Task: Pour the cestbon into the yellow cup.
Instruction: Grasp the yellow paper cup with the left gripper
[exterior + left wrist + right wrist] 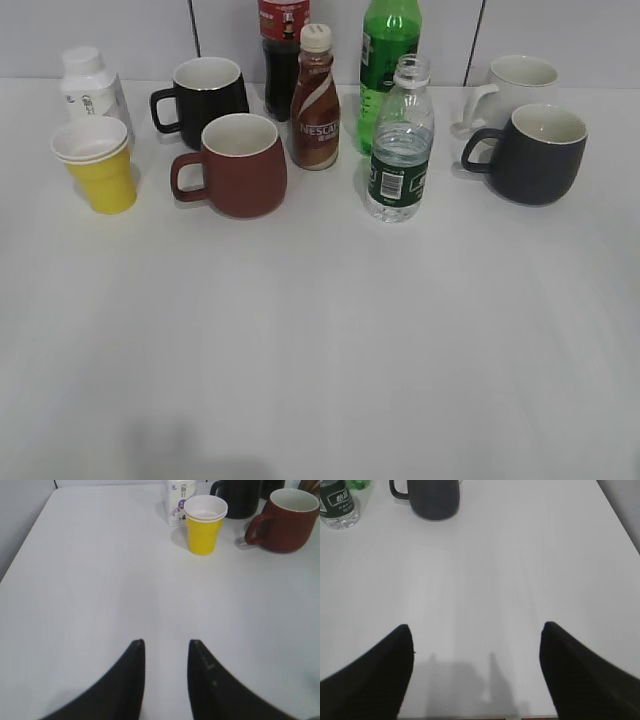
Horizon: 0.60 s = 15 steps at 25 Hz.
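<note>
The cestbon (pixel 400 145), a small clear bottle with a dark green label and no cap, stands upright right of centre at the back; its base shows in the right wrist view (pixel 337 505). The yellow cup (pixel 96 163) stands upright at the far left and shows in the left wrist view (pixel 204 524). My left gripper (pixel 165 642) is open and empty over bare table, well short of the cup. My right gripper (pixel 476 627) is wide open and empty over bare table near the front edge. Neither gripper shows in the exterior view.
A dark red mug (pixel 235 165), black mug (pixel 205 98), brown Nescafe bottle (pixel 315 100), green soda bottle (pixel 388 60), cola bottle (pixel 283 50), white bottle (pixel 90 88), dark grey mug (pixel 535 153) and white mug (pixel 515 85) crowd the back. The table's left edge (pixel 30 530) is close.
</note>
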Available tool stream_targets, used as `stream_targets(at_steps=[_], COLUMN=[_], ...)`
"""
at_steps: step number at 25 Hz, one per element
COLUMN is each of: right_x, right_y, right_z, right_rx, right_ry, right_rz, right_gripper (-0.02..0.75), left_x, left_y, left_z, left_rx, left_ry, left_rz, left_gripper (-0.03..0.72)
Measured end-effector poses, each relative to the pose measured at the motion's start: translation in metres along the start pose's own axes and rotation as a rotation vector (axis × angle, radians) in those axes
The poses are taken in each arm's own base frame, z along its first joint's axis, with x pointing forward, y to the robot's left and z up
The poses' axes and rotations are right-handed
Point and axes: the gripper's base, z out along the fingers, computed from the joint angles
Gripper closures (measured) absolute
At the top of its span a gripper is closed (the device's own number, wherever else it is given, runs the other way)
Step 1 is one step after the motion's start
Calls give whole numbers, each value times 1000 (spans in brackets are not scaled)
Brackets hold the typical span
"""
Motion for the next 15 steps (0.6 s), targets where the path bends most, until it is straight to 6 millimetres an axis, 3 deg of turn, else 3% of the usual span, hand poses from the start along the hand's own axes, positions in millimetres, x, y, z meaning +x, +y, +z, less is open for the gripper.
stream_targets(at_steps=[3, 8, 11, 15], right_x=[0, -9, -23, -48], right_y=[0, 3, 5, 6], right_z=[0, -4, -2, 17], right_rx=[-4, -32, -61, -92], right_ry=[-1, -80, -185, -304], right_rz=[2, 22, 50, 113], right_gripper=[150, 150, 150, 150], left_x=[-7, -35, -51, -67], left_y=[1, 2, 1, 0], left_z=[-3, 0, 17, 52], left_rx=[-10, -18, -15, -1], left_ry=[-58, -304, -386, -453], left_rz=[5, 12, 14, 4], left_gripper=[454, 454, 454, 454])
